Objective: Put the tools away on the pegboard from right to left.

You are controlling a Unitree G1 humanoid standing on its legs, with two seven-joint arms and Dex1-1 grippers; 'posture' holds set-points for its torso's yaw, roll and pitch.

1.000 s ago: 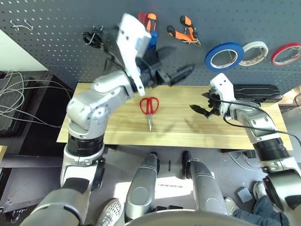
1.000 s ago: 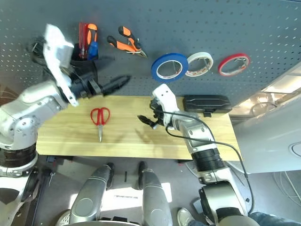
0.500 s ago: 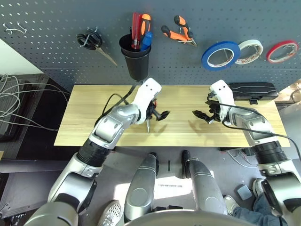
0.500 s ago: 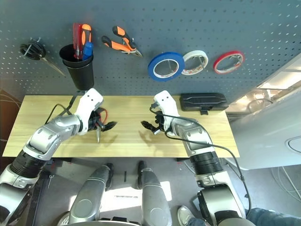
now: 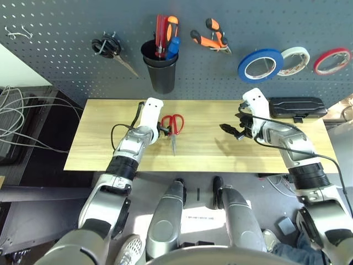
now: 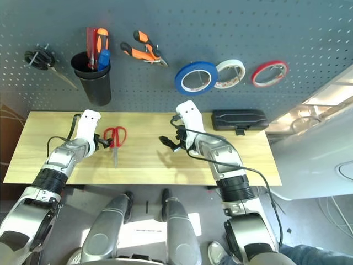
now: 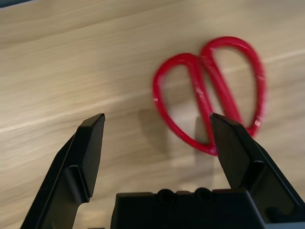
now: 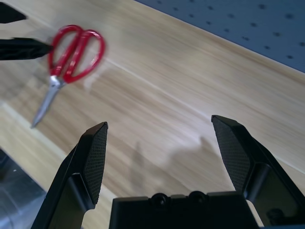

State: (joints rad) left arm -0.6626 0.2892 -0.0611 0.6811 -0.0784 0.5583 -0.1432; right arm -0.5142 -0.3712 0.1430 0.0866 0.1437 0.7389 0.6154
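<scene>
The red-handled scissors (image 5: 173, 128) lie flat on the wooden table (image 5: 209, 160), blades pointing to the front edge. My left gripper (image 5: 161, 129) is open, low over the table just left of the handles (image 7: 209, 93), one fingertip (image 7: 224, 129) next to the loops, holding nothing. My right gripper (image 5: 229, 130) is open and empty over the table's middle right, apart from the scissors (image 8: 71, 55). On the pegboard (image 5: 66, 72) hang the blue tape ring (image 5: 261, 65) and the orange-and-black pliers (image 5: 211, 36). The blue-handled screwdriver (image 5: 172, 47) stands in the black cup (image 5: 161, 72).
Black-handled scissors (image 5: 110, 48) hang at the pegboard's left. White (image 5: 297, 59) and red (image 5: 332, 61) tape rolls hang at its right. A black case (image 5: 296, 106) lies at the table's back right. Cables (image 5: 16, 118) sit beside the table's left end.
My left arm came down from the black cup on the pegboard to the table and now sits just left of the scissors. The right gripper shifted slightly left.
</scene>
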